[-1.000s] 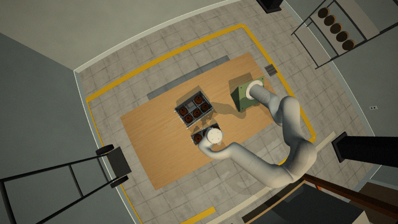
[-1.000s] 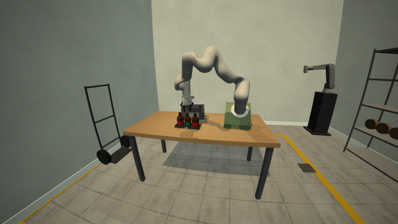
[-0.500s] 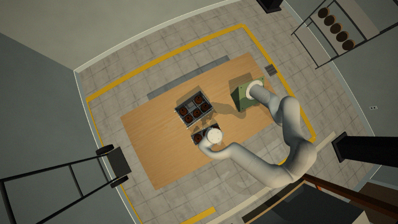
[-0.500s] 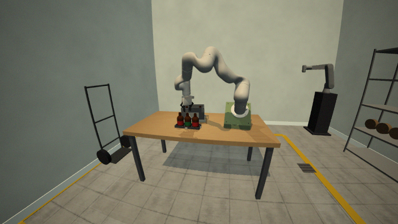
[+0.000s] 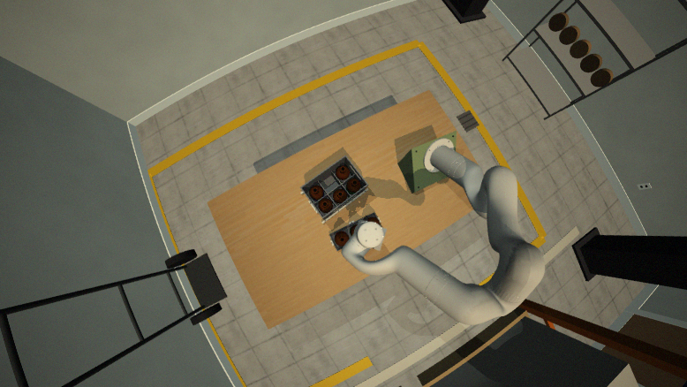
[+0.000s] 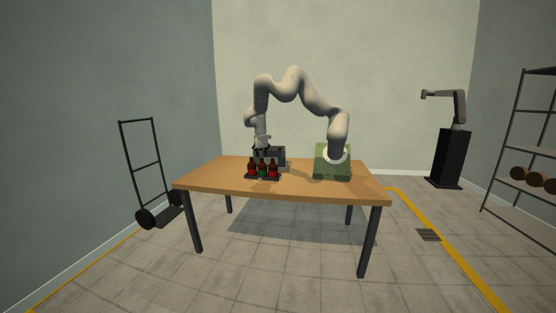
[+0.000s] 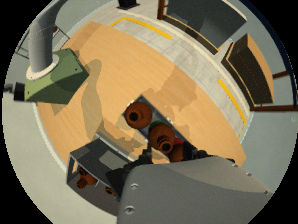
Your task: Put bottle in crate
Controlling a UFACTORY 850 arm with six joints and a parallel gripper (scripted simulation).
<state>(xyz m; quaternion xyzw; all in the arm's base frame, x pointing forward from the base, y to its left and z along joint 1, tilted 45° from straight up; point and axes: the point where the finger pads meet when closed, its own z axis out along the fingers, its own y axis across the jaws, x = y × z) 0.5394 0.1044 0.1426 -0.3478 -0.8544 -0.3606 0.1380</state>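
I'm at the pick stage: the gripper (image 6: 261, 148) hangs just above the row of three brown bottles standing on the dark tray (image 6: 249, 177), left of centre in the exterior view, and none of the tray's bottles has left it. In the top view my wrist flange covers most of the tray, with only one bottle cap (image 5: 342, 237) showing at its left edge. The grey crate (image 5: 307, 191) sits just above it in that frame, five slots filled and the empty slot (image 5: 328, 181) in the upper row, middle. I judge the next move to be a straight descent over the green-labelled bottle (image 6: 261, 168) in the middle of the row, keeping the fingers off its neighbours on either side, then a close on its neck or body. The pincer stands partly open, about two thirds of its range, and holds nothing; in the wrist view the bottle caps (image 7: 161, 136) lie right beneath it, though whether a finger already touches one I can't tell.
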